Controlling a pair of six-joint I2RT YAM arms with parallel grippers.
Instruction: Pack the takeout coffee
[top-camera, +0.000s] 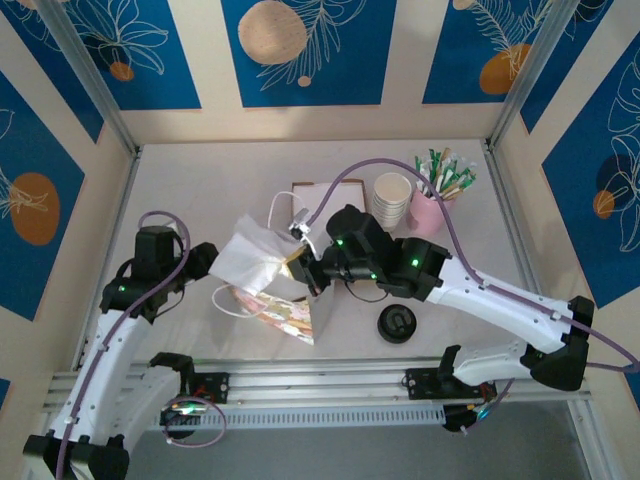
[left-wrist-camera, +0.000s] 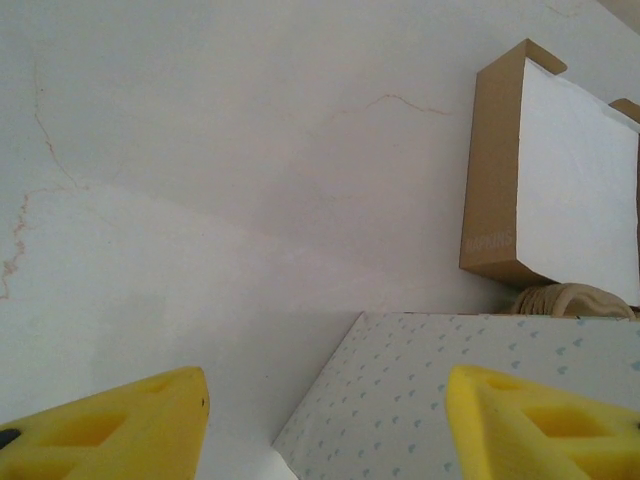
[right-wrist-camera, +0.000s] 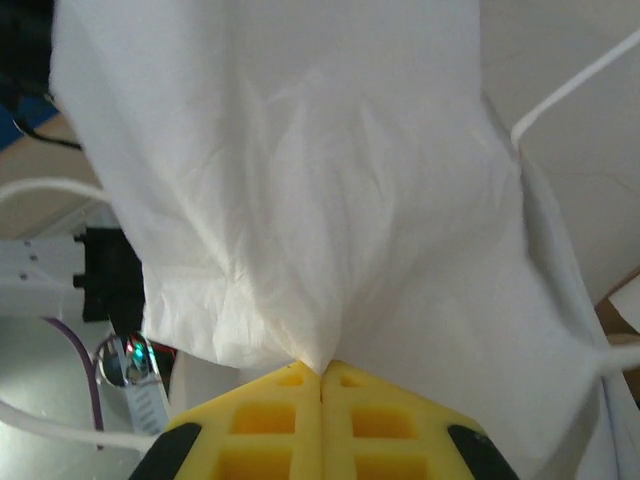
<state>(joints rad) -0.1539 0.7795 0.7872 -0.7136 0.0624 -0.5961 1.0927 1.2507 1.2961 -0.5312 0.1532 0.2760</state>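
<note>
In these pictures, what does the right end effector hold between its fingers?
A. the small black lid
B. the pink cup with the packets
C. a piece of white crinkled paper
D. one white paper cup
C: in the right wrist view the right end effector is shut, pinching a fold of the white crinkled paper that hangs in front of it.

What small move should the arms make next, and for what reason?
Probably open the right gripper to let the white crinkled paper drop into the bag. The right gripper is shut on the white crinkled sheet, over the open bag, so opening it would likely release that sheet into the bag.
</note>
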